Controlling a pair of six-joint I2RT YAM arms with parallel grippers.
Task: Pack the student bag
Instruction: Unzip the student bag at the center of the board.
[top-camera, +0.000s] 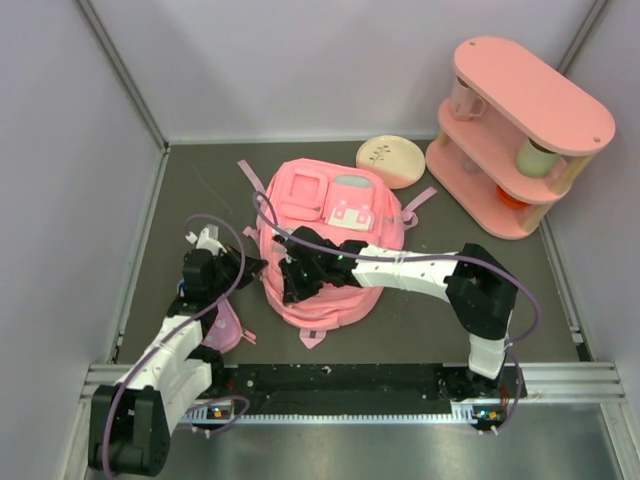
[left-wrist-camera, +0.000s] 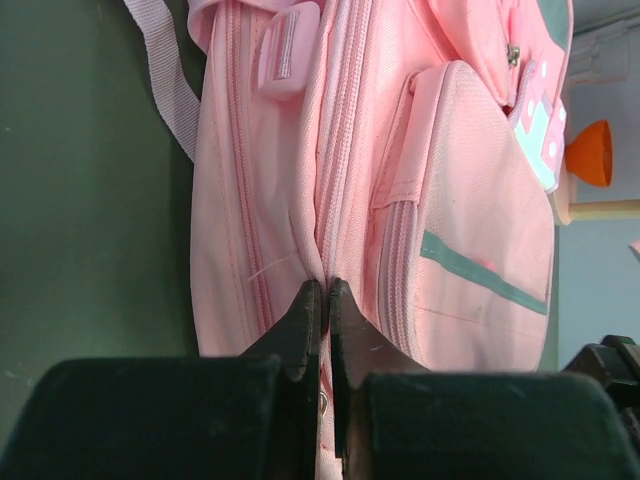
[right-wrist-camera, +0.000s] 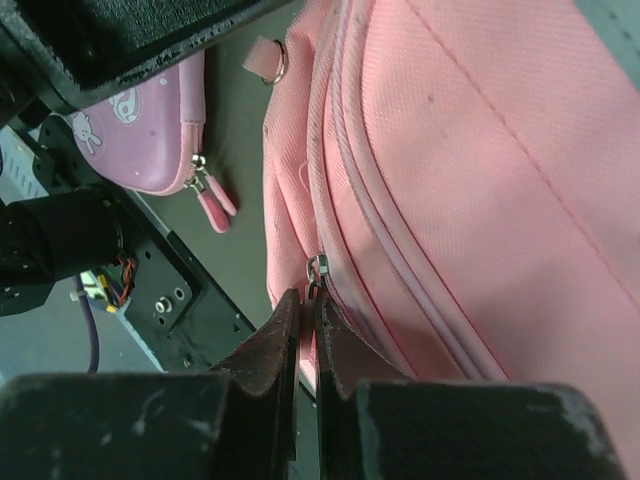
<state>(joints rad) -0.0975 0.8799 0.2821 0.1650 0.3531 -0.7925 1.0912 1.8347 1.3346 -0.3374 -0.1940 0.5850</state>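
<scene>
The student bag (top-camera: 325, 240) is a large pink backpack lying flat at mid table, front pockets and mint patch facing up. My left gripper (top-camera: 248, 268) is at the bag's left edge. In the left wrist view it (left-wrist-camera: 326, 285) is shut, pinching a fold of the bag's fabric (left-wrist-camera: 450, 250) beside the zipper seam. My right gripper (top-camera: 290, 280) reaches across the bag's near left part. In the right wrist view it (right-wrist-camera: 305, 298) is shut on the pink zipper pull just below the metal slider (right-wrist-camera: 318, 268) on the bag's side (right-wrist-camera: 480, 180).
A small pink pouch (top-camera: 222, 328) lies left of the bag near the front edge and also shows in the right wrist view (right-wrist-camera: 150, 140). A cream plate (top-camera: 390, 160) lies behind the bag. A pink three-tier shelf (top-camera: 520, 130) with cups stands at the back right.
</scene>
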